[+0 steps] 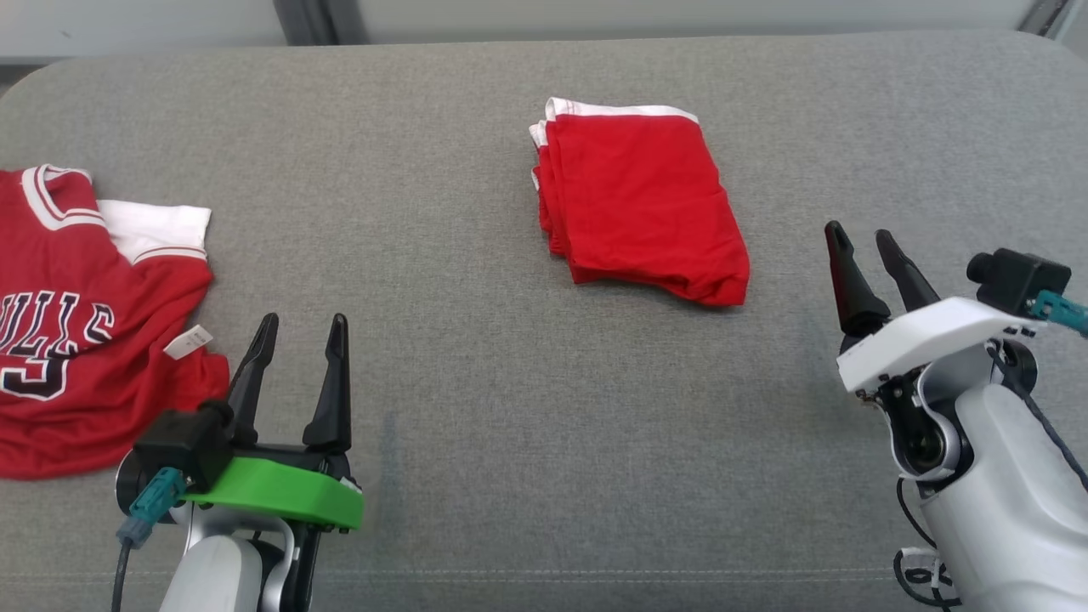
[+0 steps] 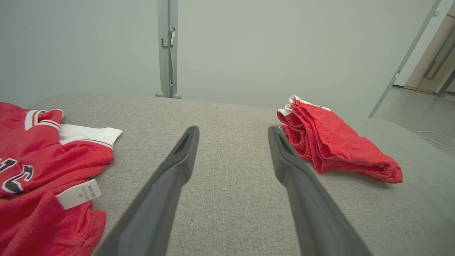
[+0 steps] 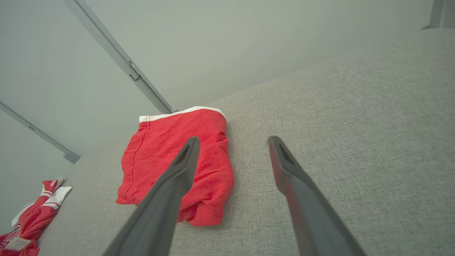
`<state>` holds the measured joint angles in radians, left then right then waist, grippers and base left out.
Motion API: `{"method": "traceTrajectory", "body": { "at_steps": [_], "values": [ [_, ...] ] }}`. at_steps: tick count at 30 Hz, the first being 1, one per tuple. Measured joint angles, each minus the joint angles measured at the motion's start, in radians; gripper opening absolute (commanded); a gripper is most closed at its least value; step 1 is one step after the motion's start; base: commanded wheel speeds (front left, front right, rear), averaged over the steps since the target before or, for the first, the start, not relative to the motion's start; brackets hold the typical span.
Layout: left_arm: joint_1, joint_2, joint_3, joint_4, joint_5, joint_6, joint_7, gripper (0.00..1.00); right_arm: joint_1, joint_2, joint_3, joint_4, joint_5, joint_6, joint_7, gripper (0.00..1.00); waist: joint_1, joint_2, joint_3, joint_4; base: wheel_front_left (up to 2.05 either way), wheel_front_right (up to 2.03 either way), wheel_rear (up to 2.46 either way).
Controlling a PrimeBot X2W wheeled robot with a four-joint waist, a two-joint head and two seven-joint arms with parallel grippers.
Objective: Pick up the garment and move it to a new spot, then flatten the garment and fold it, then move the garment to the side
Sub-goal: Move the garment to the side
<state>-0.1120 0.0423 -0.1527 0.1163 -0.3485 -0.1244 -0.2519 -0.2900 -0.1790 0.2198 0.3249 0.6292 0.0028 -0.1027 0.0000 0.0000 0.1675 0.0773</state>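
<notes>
Closest to the robot, both arms hover low over the grey fabric tabletop (image 1: 510,442). The left gripper (image 1: 304,319) and the right gripper (image 1: 859,231) each have their fingers spread wide with nothing between them.

Just beside the left gripper, on its outer side, there's a crumpled red jersey (image 1: 93,340) with a white tag (image 1: 189,342) poking out. Further back, around the middle of the tabletop, sits the folded red garment (image 1: 642,204), white waistband on its far edge and the stacked layers showing along its left side. It's apart from both grippers, a bit nearer the right one.

My read is that the folding looks done, so what's left is shifting that bundle to the side. To do that cleanly I'd come in low at two opposite edges and pinch through all the layers, not just the top one. Then lift both ends together so nothing sags open. I'd also set it down away from the jersey so the two reds don't tangle. A one-handed grab at a corner would probably unfold it.
</notes>
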Motion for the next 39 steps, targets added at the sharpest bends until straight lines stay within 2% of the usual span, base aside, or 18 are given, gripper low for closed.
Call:
{"method": "traceTrajectory", "body": {
  "at_steps": [11, 18, 24, 28, 30, 32, 39],
  "values": [
    [-0.026, 0.000, -0.016, 0.000, -0.006, 0.000, 0.000, 1.00, -0.196, -0.016, -0.038, 0.168, 0.088, 0.004, 0.201, 1.00, 0.0000, 0.0000, 0.058, 0.083, 0.00, 0.00, 0.00],
    [-0.049, -0.001, -0.026, 0.001, -0.016, 0.000, 0.000, 1.00, -0.290, -0.014, -0.084, 0.257, 0.151, -0.004, 0.263, 1.00, 0.0000, 0.0000, 0.098, 0.137, 0.00, 0.00, 0.00],
    [-0.056, -0.001, -0.026, 0.005, -0.018, 0.000, 0.000, 1.00, -0.345, -0.014, -0.085, 0.336, 0.158, -0.006, 0.299, 1.00, 0.0000, 0.0000, 0.123, 0.178, 0.00, 0.00, 0.00],
    [-0.065, -0.001, -0.027, 0.005, -0.018, 0.000, 0.000, 1.00, -0.366, -0.020, -0.085, 0.390, 0.158, -0.024, 0.321, 1.00, 0.0000, 0.0000, 0.137, 0.198, 0.00, 0.00, 0.00],
    [-0.067, -0.002, -0.027, 0.006, -0.022, 0.000, 0.000, 1.00, -0.376, -0.021, -0.089, 0.421, 0.158, -0.047, 0.334, 1.00, 0.0000, 0.0000, 0.143, 0.206, 0.00, 0.00, 0.00],
    [-0.068, -0.002, -0.026, 0.007, -0.027, 0.000, 0.000, 1.00, -0.385, -0.026, -0.092, 0.442, 0.157, -0.056, 0.342, 1.00, 0.0000, 0.0000, 0.149, 0.213, 0.00, 0.00, 0.00],
    [-0.073, -0.004, -0.011, 0.011, -0.027, 0.000, 0.000, 1.00, -0.433, 0.021, -0.093, 0.482, 0.207, -0.015, 0.378, 1.00, 0.0000, 0.0000, 0.155, 0.230, 0.00, 0.00, 0.00]
  ]
}}
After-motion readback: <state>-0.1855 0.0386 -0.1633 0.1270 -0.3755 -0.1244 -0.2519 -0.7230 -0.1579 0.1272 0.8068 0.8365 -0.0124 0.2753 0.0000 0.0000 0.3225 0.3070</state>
